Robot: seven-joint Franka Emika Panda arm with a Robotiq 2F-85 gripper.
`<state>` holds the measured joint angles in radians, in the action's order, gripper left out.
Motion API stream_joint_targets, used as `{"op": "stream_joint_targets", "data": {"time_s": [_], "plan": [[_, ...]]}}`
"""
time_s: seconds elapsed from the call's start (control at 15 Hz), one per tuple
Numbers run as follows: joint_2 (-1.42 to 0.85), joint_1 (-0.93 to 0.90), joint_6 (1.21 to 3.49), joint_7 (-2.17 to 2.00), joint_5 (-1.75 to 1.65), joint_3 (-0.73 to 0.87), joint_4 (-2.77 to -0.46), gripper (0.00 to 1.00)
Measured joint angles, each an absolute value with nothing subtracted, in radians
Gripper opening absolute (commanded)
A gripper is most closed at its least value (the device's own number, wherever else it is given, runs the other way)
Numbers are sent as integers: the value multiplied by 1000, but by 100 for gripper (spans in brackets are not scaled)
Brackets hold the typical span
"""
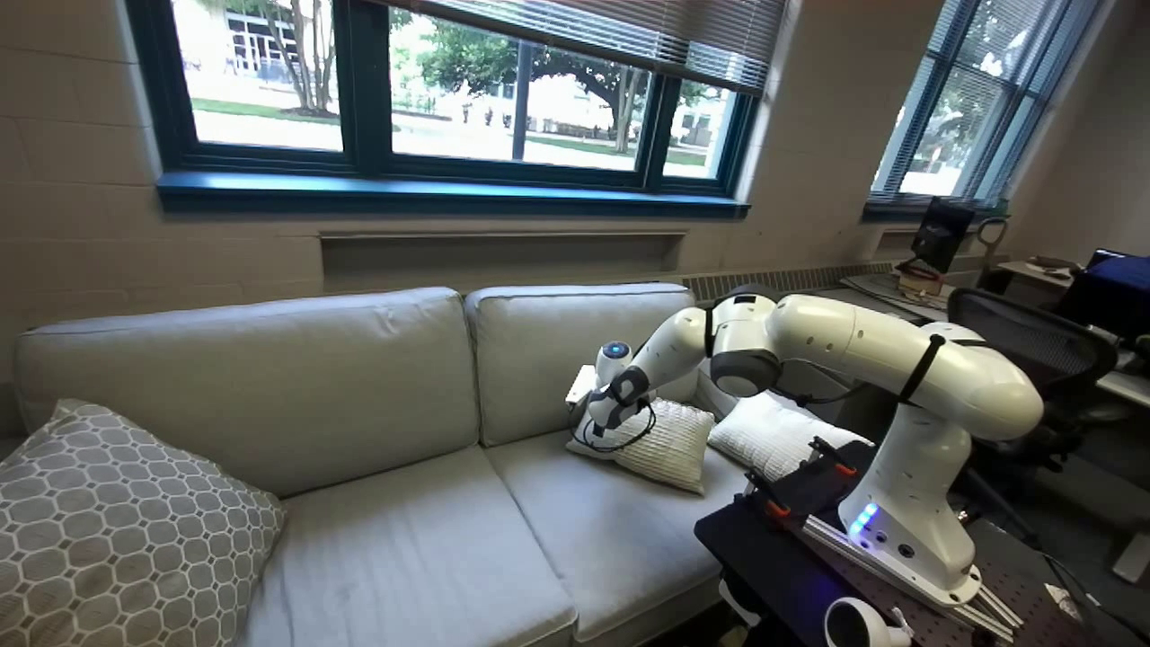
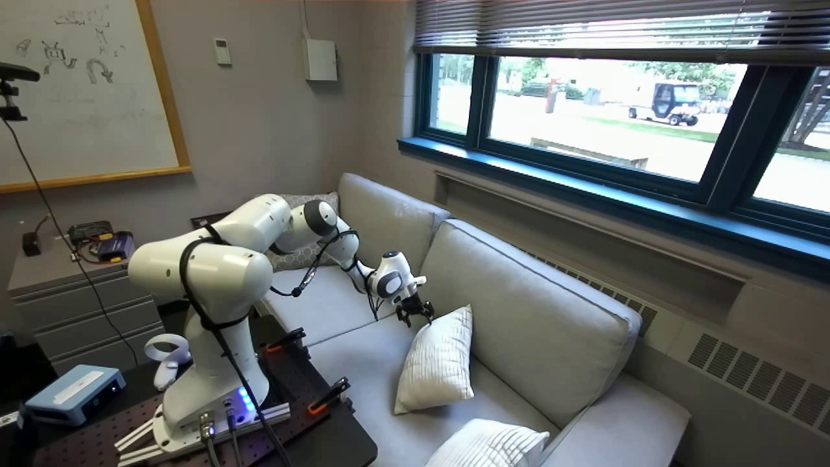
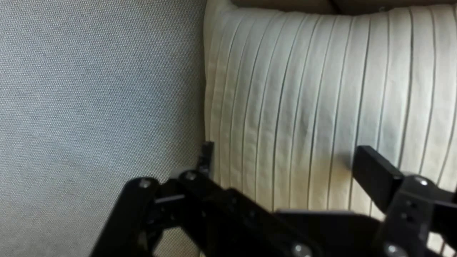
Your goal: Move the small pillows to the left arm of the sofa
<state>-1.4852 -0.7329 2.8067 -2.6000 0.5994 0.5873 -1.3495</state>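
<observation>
Fingers (image 3: 377, 175): black, blocky, spread apart | pleated cream pillow (image 3: 303, 107): plump, near them | grey sofa (image 3: 100, 89): coarse-woven fabric

In an exterior view, a whiteboard (image 2: 84, 117) with drawings (image 2: 58, 55) hangs above a cabinet (image 2: 71, 318); beside it are a thermostat (image 2: 222, 52) and a wall box (image 2: 320, 60). In both exterior views a blind (image 2: 603, 47) partly covers a window (image 2: 603, 133) above a vent (image 2: 765, 383). Outside are trees (image 1: 575, 65) and a cart (image 2: 664, 100). In an exterior view stands a mesh chair (image 1: 1033, 332).
</observation>
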Motion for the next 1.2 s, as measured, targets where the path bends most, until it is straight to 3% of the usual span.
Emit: {"op": "stream_joint_targets", "data": {"time_s": [0.47, 0.87, 0.93, 1.0, 1.2], "plan": [[-1486, -834, 2913, -2600, 696, 686, -1539, 100], [-1485, -770, 2828, -2600, 697, 668, -1535, 100], [-1485, -746, 2811, -2600, 692, 654, -1513, 97], [-1485, -721, 2798, -2600, 684, 642, -1492, 75], [-1484, -654, 2762, -2600, 672, 619, -1438, 63]]}}
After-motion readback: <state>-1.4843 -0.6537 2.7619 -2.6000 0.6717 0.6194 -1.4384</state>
